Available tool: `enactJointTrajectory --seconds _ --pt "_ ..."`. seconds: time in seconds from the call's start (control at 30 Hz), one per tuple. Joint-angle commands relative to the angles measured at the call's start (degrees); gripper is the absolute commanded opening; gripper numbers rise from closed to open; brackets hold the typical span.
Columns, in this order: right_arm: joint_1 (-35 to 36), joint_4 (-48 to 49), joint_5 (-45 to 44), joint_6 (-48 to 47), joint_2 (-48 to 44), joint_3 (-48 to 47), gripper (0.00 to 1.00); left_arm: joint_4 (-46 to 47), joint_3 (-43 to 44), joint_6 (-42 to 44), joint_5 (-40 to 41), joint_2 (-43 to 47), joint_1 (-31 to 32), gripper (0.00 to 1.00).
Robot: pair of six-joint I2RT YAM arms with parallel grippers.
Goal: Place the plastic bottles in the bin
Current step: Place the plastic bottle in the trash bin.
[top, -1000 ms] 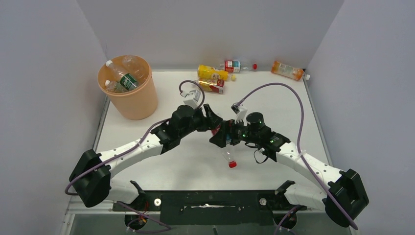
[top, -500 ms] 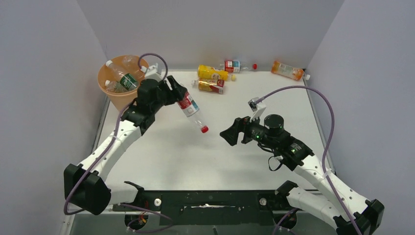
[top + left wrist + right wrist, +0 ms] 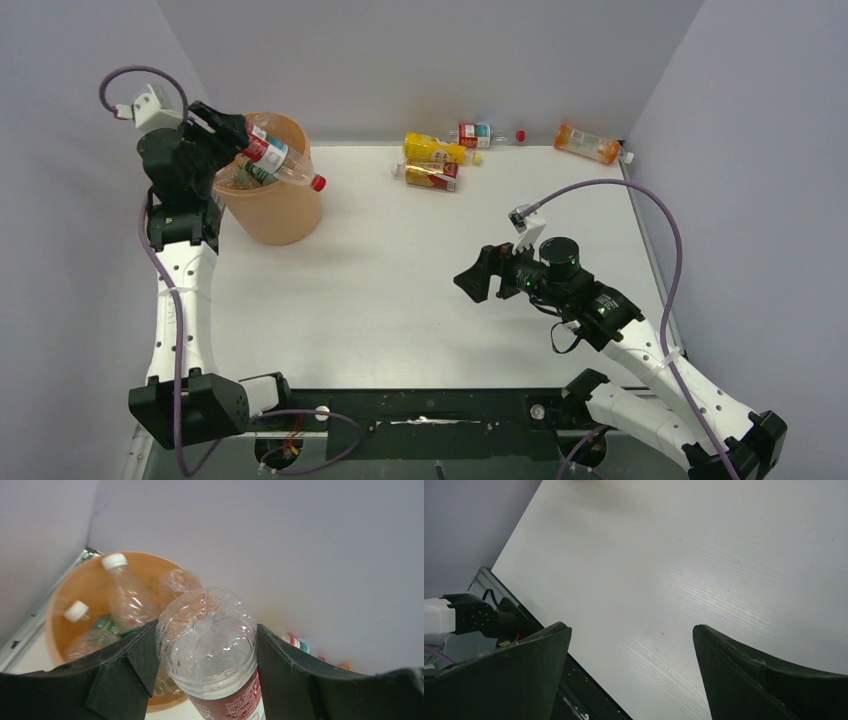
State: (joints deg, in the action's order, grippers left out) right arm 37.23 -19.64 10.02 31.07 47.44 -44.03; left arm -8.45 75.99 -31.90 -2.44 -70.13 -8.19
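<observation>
**Left arm carries red-labelled bottle to the bin**

In the last second the left arm has swung from the middle of the table [image 3: 400, 260] to the far left corner. The left claw [image 3: 232, 135] is clamped on the base end of the red-labelled bottle [image 3: 275, 158], which hangs tilted across the mouth of the bin [image 3: 290, 215]. Its red cap pokes out past the right-hand rim. Other clear bottles [image 3: 127, 592] already lie inside the bin. The right claw [image 3: 470, 280] has barely shifted: it hovers over bare table with its jaws wide apart and nothing between them. Four loose bottles [image 3: 433, 149] lie along the table's far edge, well apart from both claws.
</observation>
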Motion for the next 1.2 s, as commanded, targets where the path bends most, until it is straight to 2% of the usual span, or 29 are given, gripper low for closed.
enactJointTrajectory --seconds 0.0,0.13,0.3,0.53,0.8,0.9,1.03,1.17 --pt "0.38 0.84 -0.23 0.02 -0.61 -0.53 0.98 4.76 3.46 -1.5 -3.47 1.83 -7.75 0.22" --pt "0.35 0.6 0.22 -0.04 0.17 -0.78 0.98 7.71 3.2 -3.83 -4.48 1.55 -13.37 0.22" --pt "0.34 0.35 0.52 -0.02 1.13 -1.22 0.98 12.35 1.56 -6.51 -4.48 0.17 -16.25 0.22" --pt "0.38 0.1 0.36 0.04 1.37 -1.12 0.98 18.65 -0.65 -7.47 -2.99 -3.28 -16.98 0.22" --pt "0.38 1.19 0.61 0.4 2.11 -0.19 0.98 26.72 -7.9 -8.58 -2.44 -4.75 -16.83 0.24" --pt "0.37 1.67 0.87 0.4 2.51 -0.1 0.98 27.51 -10.13 -8.51 -3.17 -4.77 -16.7 0.3" --pt "0.38 2.11 1.12 0.31 2.94 0.06 0.98 26.49 -11.48 -7.74 -2.66 -5.16 -16.34 0.51" --pt "0.38 2.31 1.32 0.44 2.93 0.26 0.98 22.11 -9.29 -7.29 -3.63 -6.62 -16.46 0.67"
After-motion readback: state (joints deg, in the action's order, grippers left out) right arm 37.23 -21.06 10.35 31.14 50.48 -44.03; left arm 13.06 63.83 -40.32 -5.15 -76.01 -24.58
